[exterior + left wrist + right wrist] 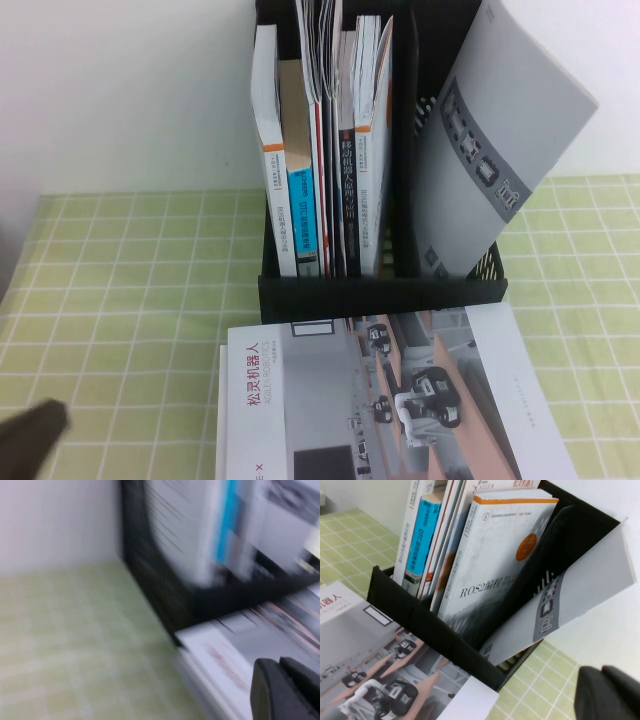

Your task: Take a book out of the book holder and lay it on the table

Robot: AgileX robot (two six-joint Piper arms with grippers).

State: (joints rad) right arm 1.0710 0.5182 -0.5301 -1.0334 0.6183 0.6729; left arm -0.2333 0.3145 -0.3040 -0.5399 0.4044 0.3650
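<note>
- Grey-and-salmon cover up, the book (400, 400) lies flat on the table (130, 280) just in front of the book holder (380, 290), its far edge touching or nearly touching the holder's low front wall; robot photos and a white strip with Chinese letters show on it.
- Black and upright, the book holder carries a packed row of books in its left compartments, while a plain grey brochure (500, 140) leans tilted in the right one.
- The left gripper (30, 435) is moving well above the near left corner of the table, apart from the book; whether its fingers are apart I cannot tell.
- The right gripper (610, 692) shows only as a dark tip in its wrist view, near the holder's brochure end; its opening cannot be told, and nothing is seen in its grasp.
</note>
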